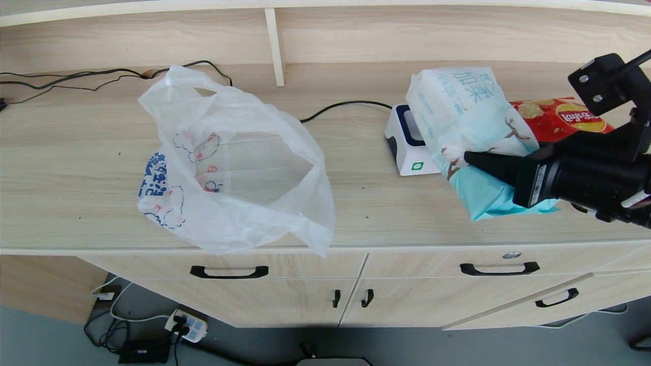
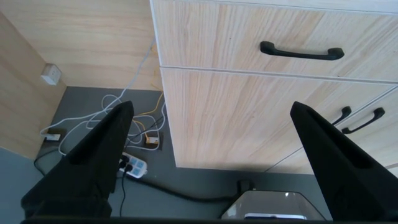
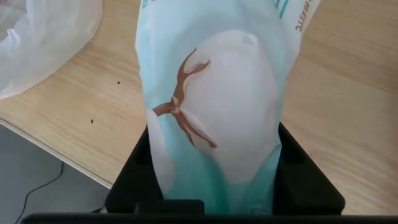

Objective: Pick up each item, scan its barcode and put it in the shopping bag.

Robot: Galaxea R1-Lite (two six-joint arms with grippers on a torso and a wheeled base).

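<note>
**Desk:** Setting?

**Photog:** Light-wood counter (image 1: 356,203) w/ a shelf back behind it. Below are drawers and cupboard doors w/ black handles. Black cables (image 1: 346,105) trail along the rear.

**Desk:** Where's the item?

**Photog:** The teal-and-white tissue pack (image 1: 457,112) is in the R gripper (image 1: 480,163), held at a tilt over the counter's right side. The fingers (image 3: 134,180) pinch the pack's near end from both sides. R wrist view shows the pack squeezed between them, w/ the counter beneath. In head view the far end overlaps the white barcode scanner (image 1: 404,147); touching or not, can't tell.

**Desk:** Anything beside it?

**Photog:** A red chips bag (image 1: 559,119) lies just behind the pack, partly hidden by it.

**Desk:** And the bag?

**Photog:** The white plastic shopping bag (image 1: 229,168), w/ blue-and-red print, lies left of ctr. Its mouth gapes open, and it's well apart from the scanner. One fold hangs over the front edge.

**Desk:** L arm?

**Photog:** The L gripper (image 2: 211,162) hangs low in front of the cabinet, its fingers spread wide apart. Beyond it are drawer fronts, the floor and a power strip (image 2: 137,167) w/ cords.
</note>
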